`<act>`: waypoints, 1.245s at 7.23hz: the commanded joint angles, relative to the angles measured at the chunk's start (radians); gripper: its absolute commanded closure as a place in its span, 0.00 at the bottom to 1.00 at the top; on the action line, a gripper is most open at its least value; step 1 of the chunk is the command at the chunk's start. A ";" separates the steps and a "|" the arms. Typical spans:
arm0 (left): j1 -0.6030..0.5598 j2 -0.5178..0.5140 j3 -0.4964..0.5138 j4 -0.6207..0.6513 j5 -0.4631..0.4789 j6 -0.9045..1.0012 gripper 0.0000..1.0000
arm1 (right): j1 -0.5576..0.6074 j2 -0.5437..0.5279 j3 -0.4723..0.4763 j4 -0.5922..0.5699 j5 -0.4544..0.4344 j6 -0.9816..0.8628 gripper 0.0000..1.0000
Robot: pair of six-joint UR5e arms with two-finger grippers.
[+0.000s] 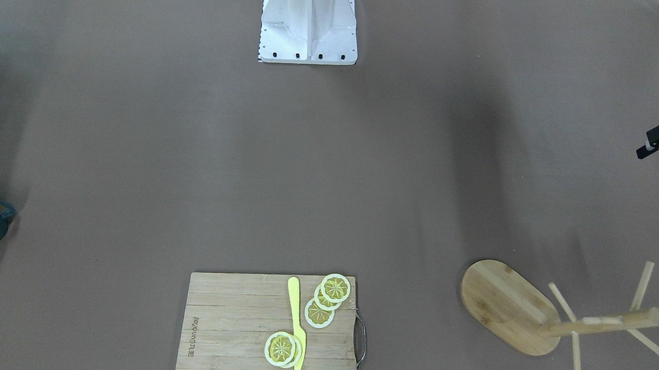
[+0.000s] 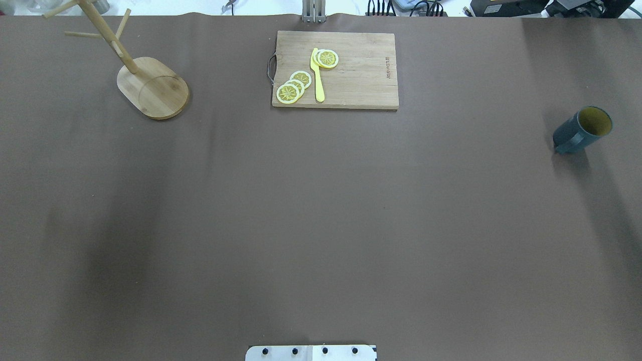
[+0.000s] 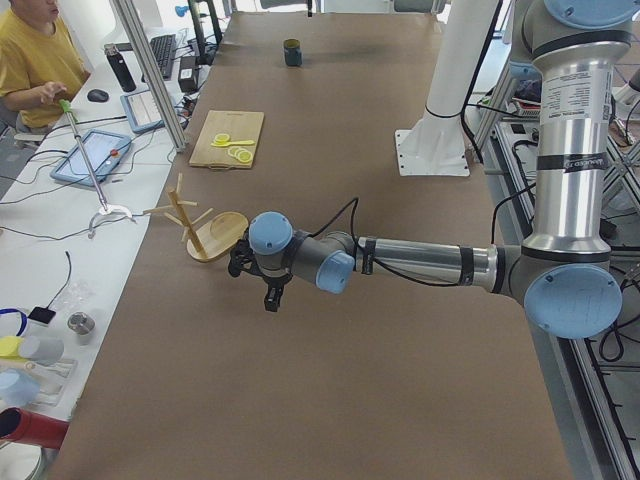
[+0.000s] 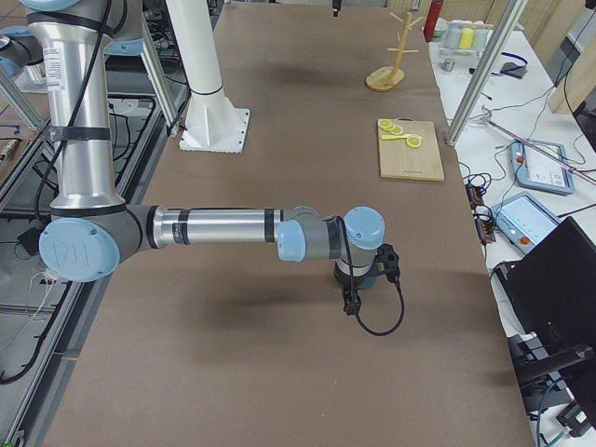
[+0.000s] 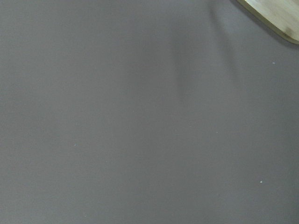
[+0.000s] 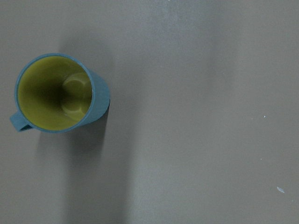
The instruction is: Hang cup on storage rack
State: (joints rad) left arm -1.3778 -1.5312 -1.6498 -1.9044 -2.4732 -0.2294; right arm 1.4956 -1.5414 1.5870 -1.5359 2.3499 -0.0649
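Teal smooth mug (image 6: 60, 93) sits right under the right wrist camera, upright, mouth up, yellow inside, with its handle stub at the view's left. Nothing touches it. In the overhead view it stands near the right edge of the picture, well apart from everything else.

The right gripper (image 4: 352, 296) hangs above that spot and shows only from the side, its jaws wide open. The left gripper (image 3: 270, 290) hovers well above the tabletop, some way from the bamboo mug tree (image 2: 155, 93). Its jaws are wide open too.

Progress, as I judge it: none. The mug is not grasped or lifted, and every peg on the tree is bare. Left to do are the grasp, the carry across the tabletop and threading the handle onto a peg. With mug and tree on opposite sides, a hand-over between arms looks likely.

Room: a wide stretch of bare brown tabletop lies between the two on the robot's side. The cutting board (image 2: 351, 75) with lemon slices (image 2: 293, 86) and a yellow knife (image 2: 317, 75) sits against the far edge, between them but off a direct path. The tree stands near the far-left corner and its upper pegs reach toward the far edge, so there is little margin behind it. The mug has ample room toward the right end.
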 commanded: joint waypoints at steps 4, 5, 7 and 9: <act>0.000 -0.004 -0.005 -0.012 -0.001 -0.008 0.02 | -0.005 -0.002 0.001 0.002 0.017 -0.001 0.00; 0.000 -0.007 -0.004 -0.012 -0.001 -0.007 0.02 | -0.017 0.007 -0.004 0.002 0.017 -0.001 0.00; 0.009 -0.010 0.001 -0.012 0.007 -0.007 0.02 | -0.080 0.068 -0.028 0.017 0.009 0.055 0.00; 0.011 -0.006 0.001 -0.012 0.007 -0.005 0.02 | -0.161 0.124 -0.086 0.116 -0.029 0.213 0.02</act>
State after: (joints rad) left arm -1.3678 -1.5396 -1.6505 -1.9159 -2.4677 -0.2365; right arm 1.3832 -1.4490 1.5458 -1.4927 2.3479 0.0781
